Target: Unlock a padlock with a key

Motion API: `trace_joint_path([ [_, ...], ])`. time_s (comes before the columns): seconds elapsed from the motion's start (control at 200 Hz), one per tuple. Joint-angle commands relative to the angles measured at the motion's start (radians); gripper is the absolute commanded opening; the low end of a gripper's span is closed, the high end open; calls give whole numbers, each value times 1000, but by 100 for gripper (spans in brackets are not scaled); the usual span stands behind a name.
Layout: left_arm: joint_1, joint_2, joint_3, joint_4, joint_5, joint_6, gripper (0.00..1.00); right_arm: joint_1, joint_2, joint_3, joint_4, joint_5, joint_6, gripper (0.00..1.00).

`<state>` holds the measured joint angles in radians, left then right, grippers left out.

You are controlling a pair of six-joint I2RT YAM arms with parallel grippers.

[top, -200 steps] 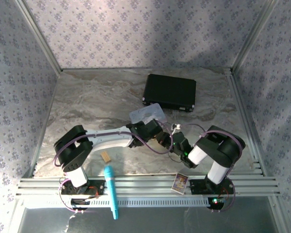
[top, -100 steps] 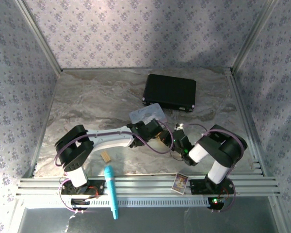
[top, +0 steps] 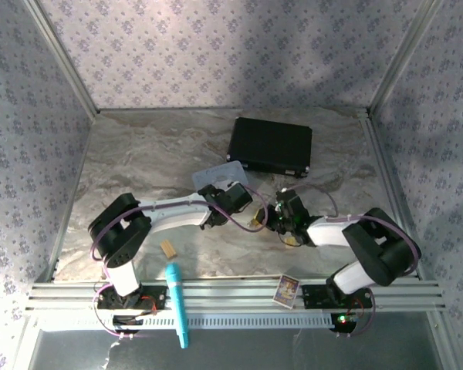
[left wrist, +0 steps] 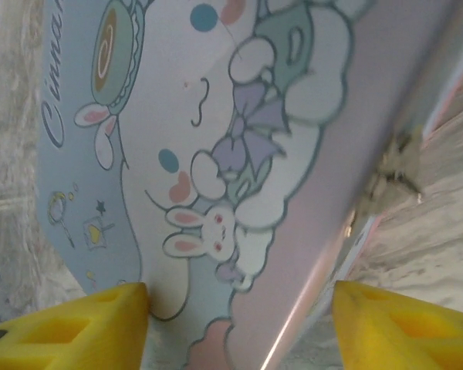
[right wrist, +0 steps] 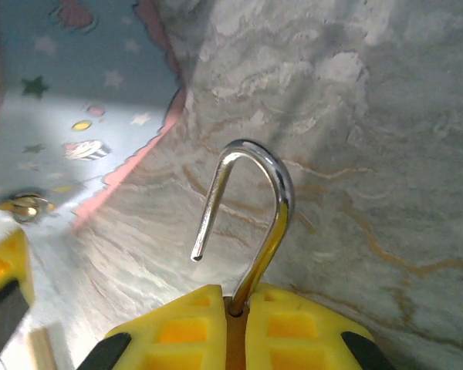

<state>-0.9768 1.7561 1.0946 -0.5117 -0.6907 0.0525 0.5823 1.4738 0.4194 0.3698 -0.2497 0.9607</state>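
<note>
Pinching sprung-open padlock (right wrist: 280, 204) by its body in right gripper (right wrist: 238, 308), over table (right wrist: 370, 116) beside tin (left wrist: 177, 116). Hovering over tin with left gripper (left wrist: 239, 308) spread wide, holding nothing. Looks already unlocked; next, probably lowering padlock and releasing gently.

The top camera looked down from behind the 2 arms (top: 177, 212) at the whole table (top: 139, 162). The left wrist camera sat very near the tin (left wrist: 216, 116). The right wrist camera, close behind the padlock (right wrist: 282, 204), saw the tin too.
</note>
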Motion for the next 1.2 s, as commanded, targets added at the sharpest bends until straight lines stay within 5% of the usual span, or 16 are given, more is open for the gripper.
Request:
trace_joint_path([
  [0.0, 12, 3, -35, -75, 25, -14, 71, -29, -17, 46, -502, -57, -202, 2],
  [0.325, 15, -44, -33, -100, -72, -99, 86, -114, -3, 194, -817, -36, -414, 34],
  [0.83, 67, -157, -119, -115, -134, -212, 86, -105, -75, 256, -903, 25, -481, 46],
  [0.989, 62, -318, -207, -13, -84, -254, 87, -104, -177, 279, -873, 57, -508, 66],
  [1.069, 62, -450, -267, 61, -116, -296, 100, -102, -253, 294, -864, 170, -519, 69],
  [1.194, 88, -670, -375, 202, -135, -306, 100, -119, -341, 287, -816, 339, -520, 79],
])
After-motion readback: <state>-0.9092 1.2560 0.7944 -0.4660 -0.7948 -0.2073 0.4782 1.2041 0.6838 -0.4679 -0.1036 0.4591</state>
